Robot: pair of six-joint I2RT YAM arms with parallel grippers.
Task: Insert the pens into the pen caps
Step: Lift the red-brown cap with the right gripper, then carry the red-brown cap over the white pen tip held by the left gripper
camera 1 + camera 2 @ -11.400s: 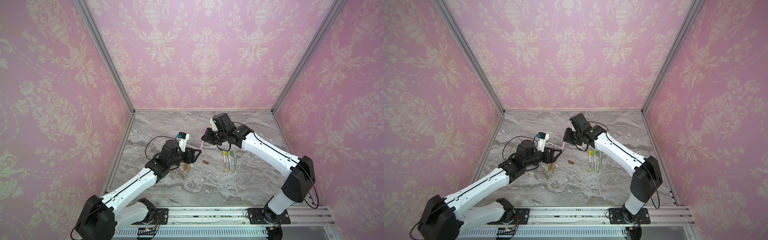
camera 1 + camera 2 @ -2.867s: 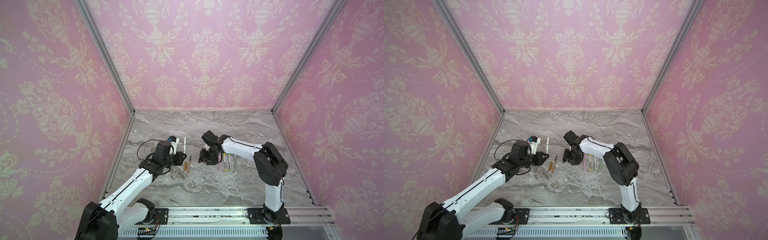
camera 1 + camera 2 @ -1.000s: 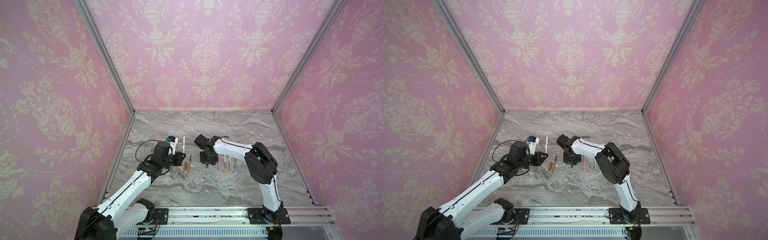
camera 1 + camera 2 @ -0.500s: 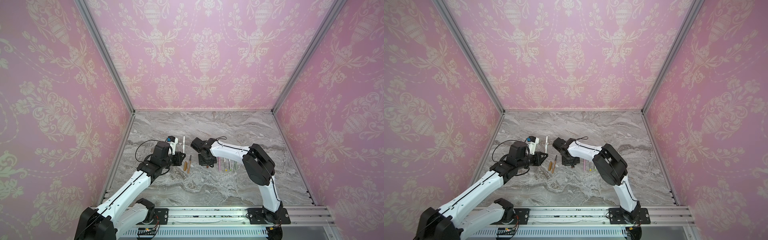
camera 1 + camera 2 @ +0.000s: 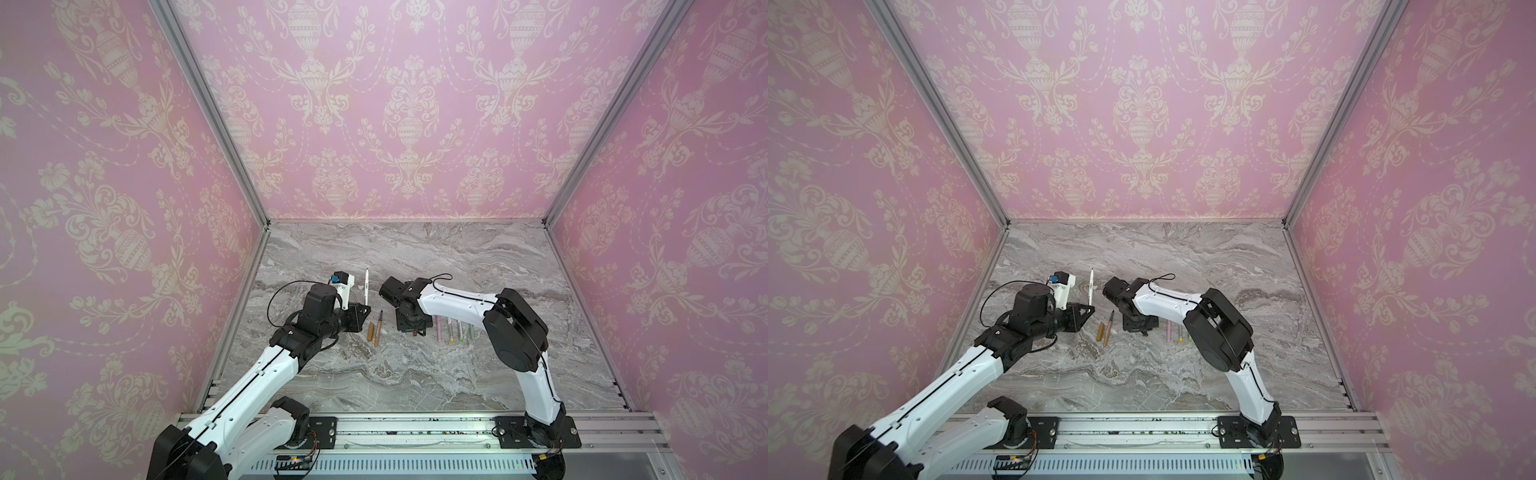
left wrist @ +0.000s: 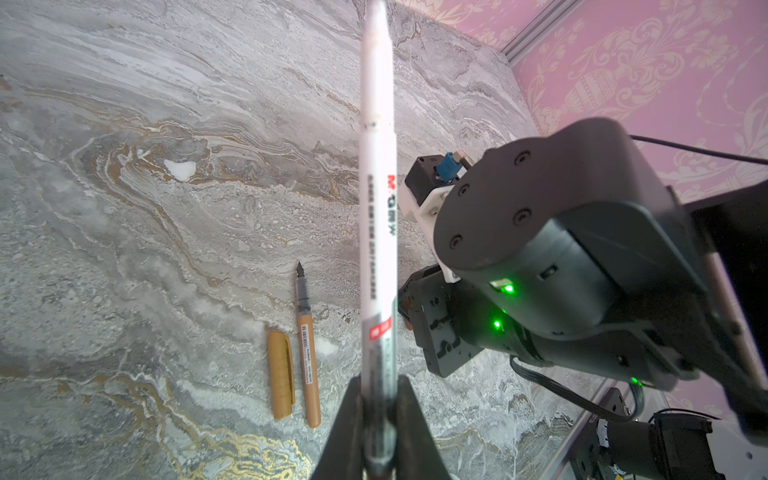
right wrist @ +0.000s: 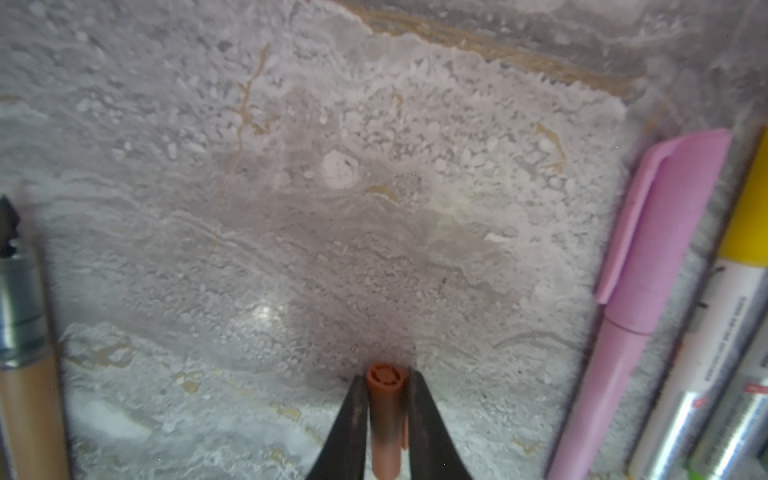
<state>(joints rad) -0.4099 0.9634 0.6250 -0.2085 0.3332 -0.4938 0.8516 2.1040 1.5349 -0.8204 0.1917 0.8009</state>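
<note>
**Brown cap gripped, white pen held ready**

The marble table (image 5: 415, 374) is worked by two arms. On the left, the left gripper (image 6: 376, 386) is clamped on one end of the white pen (image 6: 376, 208). The pen is held clear of the table, with its tapered free end pointing up and far. Near the centre, the right gripper (image 7: 386, 376) is set low over the table, its jaws closed on the brown cap (image 7: 384, 415). Whether the cap is lifted clear cannot be told. To the right, a row of capped pens (image 5: 453, 330) is laid side by side, the pink pen (image 7: 648, 270) nearest that gripper. Between the two grippers the tan pen (image 6: 307, 353) lies uncapped, with the tan cap (image 6: 280, 374) just beside it on its left.

The step in hand is judged to be the pick-up of the cap meant for the white pen. Next, the cap would have to be raised and turned so that its open end faces the pen's tip. It would then have to be lined up along the barrel before being pushed on; a small tilt could jam it.

The whole layout is given in both top views, but there the brown cap is all but hidden under the gripper. The grip on it is shown only in the right wrist view. The hold on the white pen is seen closely only in the left wrist view
</note>
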